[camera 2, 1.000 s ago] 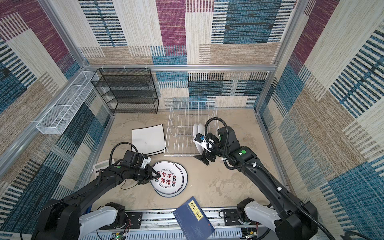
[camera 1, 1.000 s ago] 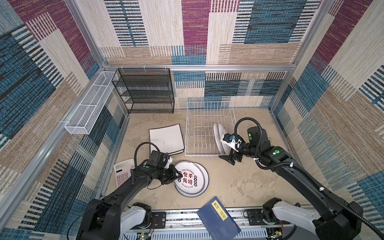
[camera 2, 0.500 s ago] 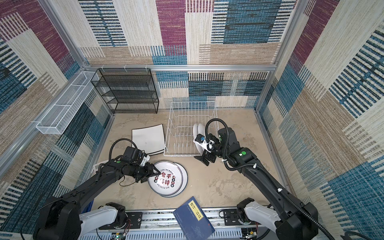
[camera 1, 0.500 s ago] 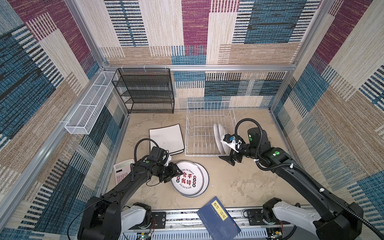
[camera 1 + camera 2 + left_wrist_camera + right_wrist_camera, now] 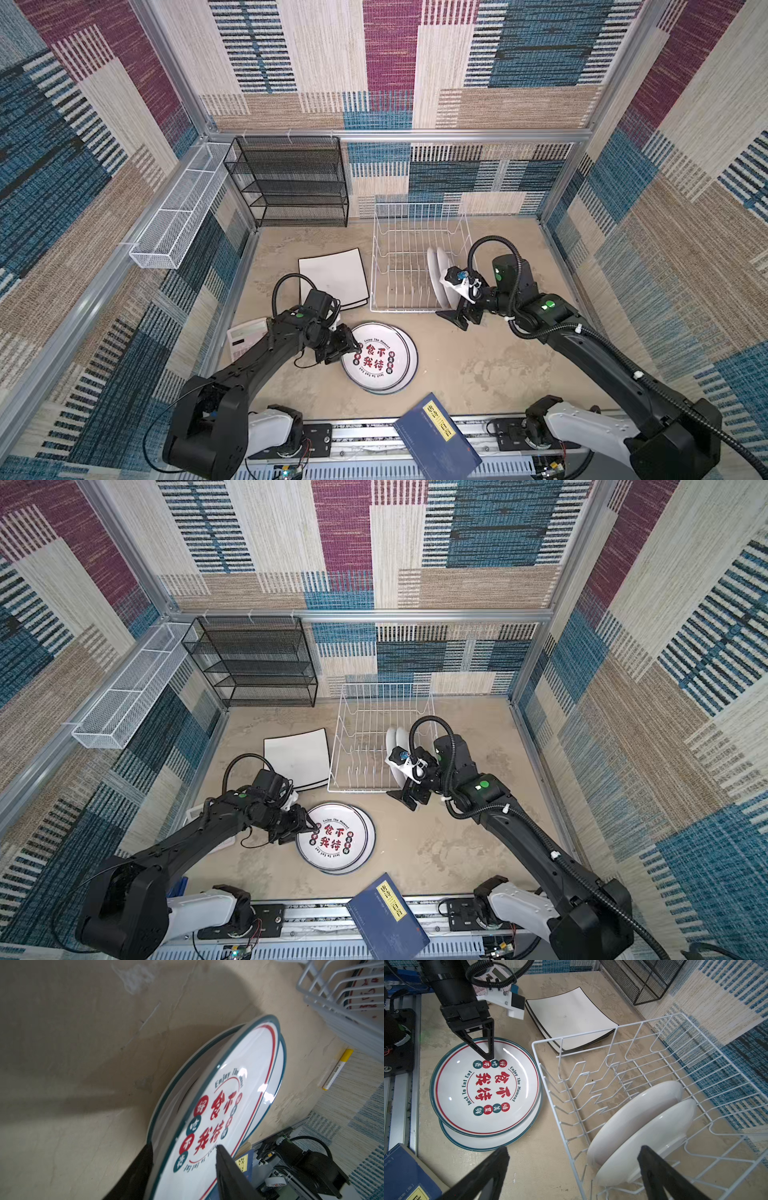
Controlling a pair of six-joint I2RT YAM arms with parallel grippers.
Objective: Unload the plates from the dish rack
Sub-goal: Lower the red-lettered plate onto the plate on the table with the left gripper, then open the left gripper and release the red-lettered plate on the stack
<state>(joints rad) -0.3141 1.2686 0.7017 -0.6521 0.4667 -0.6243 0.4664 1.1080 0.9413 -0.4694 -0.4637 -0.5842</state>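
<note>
- Progress, by our judgement: four plates lie out on the table (image 5: 478,374) and two are left in the rack, so we place the unloading at roughly two thirds done.
- Nearest the robot's base, a blue book (image 5: 436,440) overhangs the front rail; it is no part of the task.
- Just beyond it we find two printed round plates (image 5: 380,359) stacked face up on the table, the upper one sitting off-centre on the lower.
- At their rim the left gripper (image 5: 352,352) has its jaws moderately parted, one finger (image 5: 226,1167) over the printed face and the other outside the rim. We read this as straddling the upper plate, not pinching it.
- Farther on, two square plates (image 5: 334,276) lie stacked flat, just beside the rack's left side.
- To their right, the dish rack (image 5: 399,274) holds two white plates (image 5: 643,1126), on edge and tilted alike among the tines at its near right corner; all its other slots are bare.
- The right gripper (image 5: 463,318) hovers at that corner, jaws at full spread and empty; we expect the nearer plate to be its next target.
- Against the far wall the black shelf unit (image 5: 291,183), and on the left wall the mesh tray (image 5: 174,224), show nothing in them.
</note>
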